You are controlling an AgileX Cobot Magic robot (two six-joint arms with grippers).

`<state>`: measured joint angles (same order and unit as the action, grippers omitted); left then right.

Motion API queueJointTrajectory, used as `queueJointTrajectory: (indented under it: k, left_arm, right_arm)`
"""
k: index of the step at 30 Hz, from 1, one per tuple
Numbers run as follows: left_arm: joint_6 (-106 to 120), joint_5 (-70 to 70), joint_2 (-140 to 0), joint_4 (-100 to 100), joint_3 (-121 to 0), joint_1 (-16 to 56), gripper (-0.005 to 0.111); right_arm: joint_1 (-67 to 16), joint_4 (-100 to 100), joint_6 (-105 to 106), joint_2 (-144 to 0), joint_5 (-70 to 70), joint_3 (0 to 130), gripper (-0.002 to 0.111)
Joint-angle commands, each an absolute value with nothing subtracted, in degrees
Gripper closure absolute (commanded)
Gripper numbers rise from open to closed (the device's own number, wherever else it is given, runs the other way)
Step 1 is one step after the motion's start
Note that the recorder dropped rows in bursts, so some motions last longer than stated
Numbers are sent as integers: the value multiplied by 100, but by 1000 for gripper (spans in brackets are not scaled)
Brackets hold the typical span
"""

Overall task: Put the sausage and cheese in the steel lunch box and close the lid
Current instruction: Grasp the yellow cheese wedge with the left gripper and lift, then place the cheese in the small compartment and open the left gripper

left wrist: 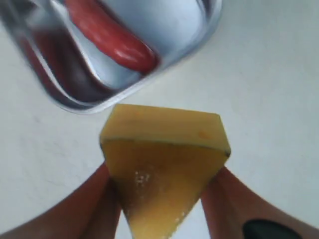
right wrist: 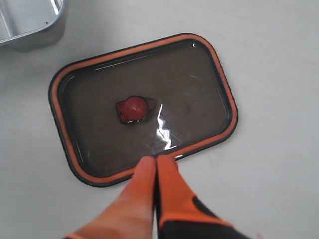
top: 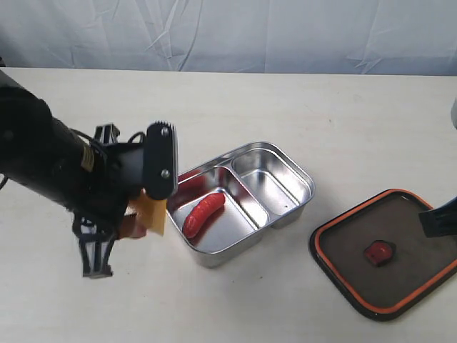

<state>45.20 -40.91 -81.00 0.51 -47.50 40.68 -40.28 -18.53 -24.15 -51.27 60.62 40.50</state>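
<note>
The steel lunch box (top: pixel 296 174) stands mid-table with the red sausage (top: pixel 203 212) lying in its larger compartment. My left gripper (top: pixel 146 214) hangs just left of the box, shut on the yellow-orange cheese (top: pixel 153 213). In the left wrist view the cheese (left wrist: pixel 164 164) is pinched between both orange fingers (left wrist: pixel 94 209), with the box corner (left wrist: pixel 124 94) and sausage (left wrist: pixel 112 37) beyond it. The lid (top: pixel 385 254) lies upside down at the right, orange seal up, valve (top: pixel 379 252) at its centre. My right gripper (right wrist: pixel 156 160) is shut and empty above the lid (right wrist: pixel 144 104) rim.
A white cloth backdrop (top: pixel 228 32) runs along the table's far edge. The left arm's black body (top: pixel 50 164) covers the table's left part. A corner of the box (right wrist: pixel 30 22) shows in the right wrist view.
</note>
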Motion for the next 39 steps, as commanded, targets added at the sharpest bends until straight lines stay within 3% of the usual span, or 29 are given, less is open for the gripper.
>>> queueJointTrajectory:
  k: [1, 14, 26, 29, 36, 39]
  left_arm:
    - [4525, -2401, -7836, 441, -4971, 4073, 107]
    - [5007, -1181, -10299, 504, -6655, 4464, 107]
    - [5007, -1391, -10974, 544, -7280, 4685, 106]
    - [5007, -1520, -10964, 544, -7280, 4685, 96]
    - [4994, -1626, -10964, 544, -7280, 4685, 55]
    - [4994, -1615, -10964, 544, -7280, 4685, 47]
  right_arm:
    - [-4001, -1882, -2391, -5088, 5826, 4026, 109]
    - [-4001, -1931, -2391, -5088, 5848, 4026, 109]
    - [-4001, -2113, -2391, -5088, 6039, 4026, 109]
    - [-4001, -2139, -2391, -5088, 6039, 4026, 109]
    - [-4001, -2139, -2391, -5088, 6039, 4026, 109]
    - [-4001, -2138, -2391, -5088, 6065, 4026, 109]
